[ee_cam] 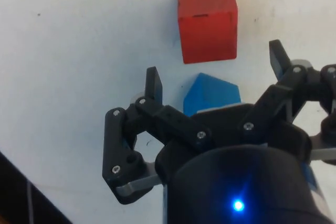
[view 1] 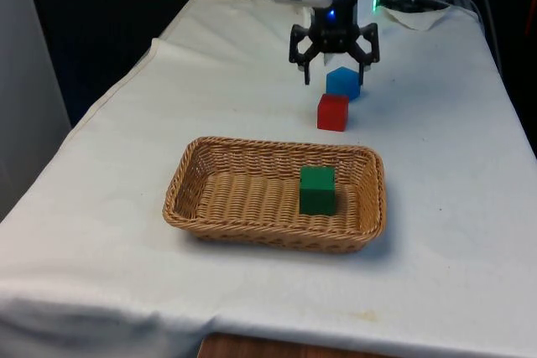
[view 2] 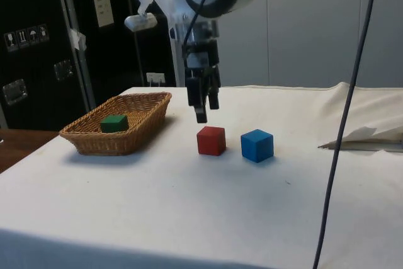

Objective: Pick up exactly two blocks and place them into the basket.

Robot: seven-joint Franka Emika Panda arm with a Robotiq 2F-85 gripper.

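Note:
A woven wicker basket (view 1: 186, 182) (view 2: 148, 113) stands in the middle of the table with a green block (view 1: 317, 189) (view 2: 114, 123) inside it. Beyond the basket lie a red block (view 1: 333, 112) (view 2: 211, 140) (ee_cam: 207, 22) and, right behind it, a blue block (view 1: 343, 83) (view 2: 257, 145) (ee_cam: 212, 94). My gripper (view 1: 336, 73) (view 2: 206, 110) (ee_cam: 216, 72) hangs open a little above the red block, with one finger on either side of it and nothing held. In the wrist view its body covers much of the blue block.
A black cable (view 2: 349, 111) hangs down in the side view, near a rumpled fold of cloth (view 2: 365, 133) at the table's far end. White cloth lies bare around the basket and to the front view's left of the blocks.

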